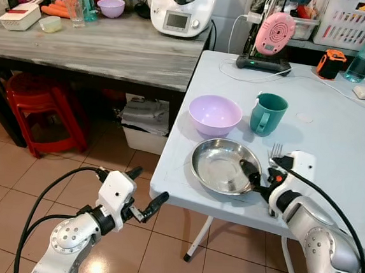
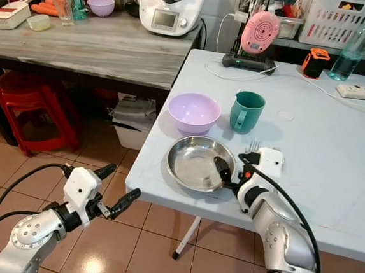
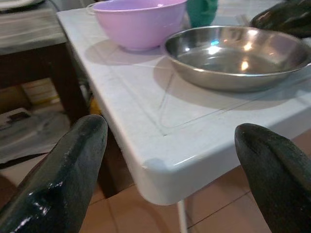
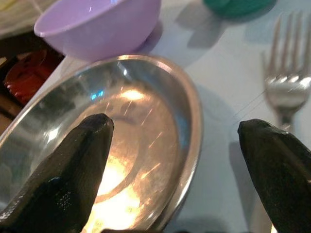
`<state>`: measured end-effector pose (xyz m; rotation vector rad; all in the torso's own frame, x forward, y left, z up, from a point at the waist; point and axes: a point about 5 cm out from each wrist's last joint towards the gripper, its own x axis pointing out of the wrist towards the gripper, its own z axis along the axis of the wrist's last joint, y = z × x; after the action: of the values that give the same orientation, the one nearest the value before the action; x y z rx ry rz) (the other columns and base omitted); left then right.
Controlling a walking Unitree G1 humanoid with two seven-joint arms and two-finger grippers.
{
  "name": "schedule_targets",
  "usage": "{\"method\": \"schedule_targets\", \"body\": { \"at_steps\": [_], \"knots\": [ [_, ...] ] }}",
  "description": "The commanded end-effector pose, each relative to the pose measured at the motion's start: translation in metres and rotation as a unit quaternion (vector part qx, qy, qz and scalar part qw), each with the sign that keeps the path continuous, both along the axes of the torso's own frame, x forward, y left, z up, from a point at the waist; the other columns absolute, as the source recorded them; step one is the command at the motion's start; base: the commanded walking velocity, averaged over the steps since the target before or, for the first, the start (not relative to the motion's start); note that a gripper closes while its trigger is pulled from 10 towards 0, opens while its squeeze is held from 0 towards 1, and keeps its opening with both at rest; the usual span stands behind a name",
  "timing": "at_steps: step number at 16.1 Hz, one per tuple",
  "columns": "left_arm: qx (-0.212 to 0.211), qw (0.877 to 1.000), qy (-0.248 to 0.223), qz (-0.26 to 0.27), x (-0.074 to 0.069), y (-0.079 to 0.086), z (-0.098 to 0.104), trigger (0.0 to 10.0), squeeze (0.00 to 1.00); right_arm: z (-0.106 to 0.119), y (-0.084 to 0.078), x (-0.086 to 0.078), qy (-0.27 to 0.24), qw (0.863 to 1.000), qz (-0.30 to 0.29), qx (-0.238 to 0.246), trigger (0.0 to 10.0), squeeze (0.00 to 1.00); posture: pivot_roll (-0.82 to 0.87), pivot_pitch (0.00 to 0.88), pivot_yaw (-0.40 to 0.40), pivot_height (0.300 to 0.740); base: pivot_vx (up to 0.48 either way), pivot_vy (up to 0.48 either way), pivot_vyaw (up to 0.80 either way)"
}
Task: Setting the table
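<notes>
On the smooth white worktop (image 1: 335, 143) a round, shiny steel plate (image 1: 221, 165) sits near the front edge. The right gripper (image 1: 264, 168) straddles its rim, fingers wide, empty. Beside it lies a metal fork (image 4: 286, 87). The left gripper (image 1: 144, 191) hovers open just off the edge.

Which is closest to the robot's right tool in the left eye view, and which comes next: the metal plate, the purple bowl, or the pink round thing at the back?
From the right tool:
1. Metal plate, under it.
2. Purple bowl, behind the plate.
3. Pink round thing, at the table's far edge.
</notes>
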<state>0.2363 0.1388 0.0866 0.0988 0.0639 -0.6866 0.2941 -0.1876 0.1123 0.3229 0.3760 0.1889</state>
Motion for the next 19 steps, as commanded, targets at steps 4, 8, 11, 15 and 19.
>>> {"method": "schedule_targets", "body": {
  "at_steps": [4, 8, 11, 15, 19],
  "knots": [
    [-0.012, 0.999, -0.009, -0.035, -0.004, -0.001, 0.007, 10.0, 0.00, -0.003, 0.014, 0.001, 0.019, 0.999, 0.043, 0.007, 10.0, 0.00, -0.04, 0.066, 0.012, 0.740, 0.000, 0.000, 0.00],
    [-0.016, 0.999, -0.012, -0.044, -0.004, -0.002, 0.009, 10.0, 0.00, -0.006, 0.017, 0.002, 0.028, 0.998, 0.047, 0.011, 10.0, 0.00, -0.04, 0.067, 0.012, 0.740, 0.000, 0.000, 0.00],
    [-0.018, 0.999, -0.012, -0.044, -0.005, -0.002, 0.009, 10.0, 0.00, -0.007, 0.019, 0.005, 0.037, 0.998, 0.040, 0.027, 0.0, 0.00, -0.04, 0.067, 0.012, 0.740, 0.000, 0.000, 0.00],
    [-0.020, 0.999, -0.013, -0.044, -0.005, -0.002, 0.010, 10.0, 0.00, -0.012, 0.023, 0.005, 0.052, 0.997, 0.050, 0.025, 0.0, 0.00, -0.04, 0.067, 0.012, 0.740, 0.000, 0.000, 0.00],
    [-0.021, 0.999, -0.013, -0.048, -0.005, -0.003, 0.011, 10.0, 0.00, -0.016, 0.022, 0.005, 0.066, 0.996, 0.038, 0.043, 0.0, 0.00, -0.04, 0.071, 0.014, 0.740, 0.000, 0.000, 0.00]
  ]
}}
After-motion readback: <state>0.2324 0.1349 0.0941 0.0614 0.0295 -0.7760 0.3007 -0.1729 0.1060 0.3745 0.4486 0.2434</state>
